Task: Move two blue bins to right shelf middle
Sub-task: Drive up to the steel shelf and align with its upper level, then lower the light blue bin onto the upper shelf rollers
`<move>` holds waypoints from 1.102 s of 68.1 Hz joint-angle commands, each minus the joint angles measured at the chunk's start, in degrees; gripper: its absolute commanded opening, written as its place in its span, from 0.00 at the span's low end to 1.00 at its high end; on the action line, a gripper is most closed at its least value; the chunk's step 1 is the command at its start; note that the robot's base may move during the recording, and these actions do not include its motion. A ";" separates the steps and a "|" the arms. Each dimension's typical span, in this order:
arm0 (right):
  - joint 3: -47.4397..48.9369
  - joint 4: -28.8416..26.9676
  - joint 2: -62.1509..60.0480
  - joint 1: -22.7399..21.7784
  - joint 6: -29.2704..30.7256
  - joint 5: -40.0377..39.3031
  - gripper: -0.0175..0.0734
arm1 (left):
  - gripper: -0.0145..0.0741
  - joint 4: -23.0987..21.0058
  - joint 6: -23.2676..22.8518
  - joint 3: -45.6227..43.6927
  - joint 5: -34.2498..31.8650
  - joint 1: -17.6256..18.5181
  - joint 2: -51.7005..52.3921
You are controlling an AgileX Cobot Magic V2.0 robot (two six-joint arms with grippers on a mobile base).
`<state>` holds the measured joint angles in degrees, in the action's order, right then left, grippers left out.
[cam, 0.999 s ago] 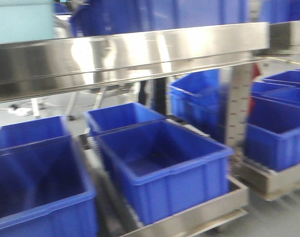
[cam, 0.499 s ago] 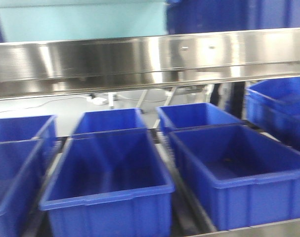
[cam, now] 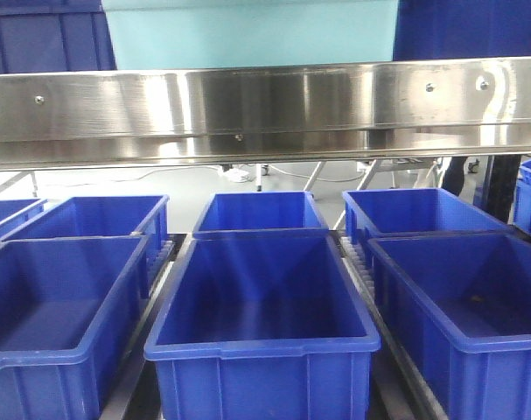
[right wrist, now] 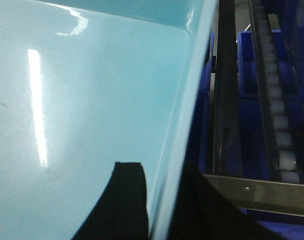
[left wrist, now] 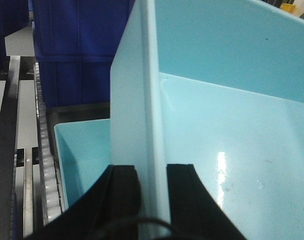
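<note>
Pale-blue bin (cam: 248,35) sits behind rail (cam: 265,101), above dark crates (cam: 261,315).

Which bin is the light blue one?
The pale sky-blue bin up above the shiny steel rail; all the crates below the rail are dark blue.

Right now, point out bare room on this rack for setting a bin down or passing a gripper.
Lower tier is crowded: dark-blue crates fill it, leaving only narrow roller strips between. Free room: the open band under the steel rail, above the crate rims. Above the rail, the pale-blue bin shows between more dark crates.
</note>
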<state>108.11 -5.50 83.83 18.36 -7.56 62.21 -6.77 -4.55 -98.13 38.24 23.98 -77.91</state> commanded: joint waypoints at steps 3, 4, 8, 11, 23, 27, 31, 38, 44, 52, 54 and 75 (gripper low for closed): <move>0.49 1.73 -0.52 -0.55 1.71 -0.13 0.02 | 0.04 -0.48 -1.47 -0.88 -5.13 -0.34 0.91; 0.49 1.73 -0.52 -0.55 1.71 -0.13 0.02 | 0.04 -0.48 -1.47 -0.88 -5.13 -0.34 0.91; 0.49 1.73 -0.52 -0.55 1.71 -0.13 0.02 | 0.04 -0.48 -1.47 -0.88 -5.13 -0.34 0.91; 0.49 1.73 -0.52 -0.55 1.71 -0.13 0.02 | 0.04 -0.48 -1.47 -0.88 -5.13 -0.34 0.91; 0.49 1.73 -0.52 -0.55 1.71 -0.13 0.02 | 0.04 -0.48 -1.47 -0.88 -5.13 -0.34 0.91; 0.49 1.73 -0.52 -0.55 1.71 -0.13 0.02 | 0.04 -0.48 -1.47 -0.88 -5.13 -0.34 0.91; 0.49 1.73 -0.52 -0.55 1.71 -0.13 0.02 | 0.04 -0.48 -1.47 -0.88 -5.13 -0.34 0.91; 0.49 1.73 -0.52 -0.55 1.71 -0.13 0.02 | 0.04 -0.48 -1.47 -0.88 -5.13 -0.34 0.91; 0.49 1.73 -0.52 -0.55 1.71 -0.13 0.02 | 0.04 -0.48 -1.47 -0.88 -5.13 -0.34 0.91; 0.49 1.73 -0.52 -0.55 1.71 -0.13 0.02 | 0.04 -0.48 -1.47 -0.88 -5.13 -0.34 0.91; 0.49 1.73 -0.52 -0.55 1.71 -0.13 0.02 | 0.04 -0.48 -1.47 -0.88 -5.13 -0.34 0.91; 0.49 1.73 -0.52 -0.55 1.71 -0.13 0.02 | 0.04 -0.48 -1.47 -0.88 -5.13 -0.34 0.91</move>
<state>108.11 -5.50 83.83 18.36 -7.56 62.43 -6.88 -4.65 -98.13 37.82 23.98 -77.91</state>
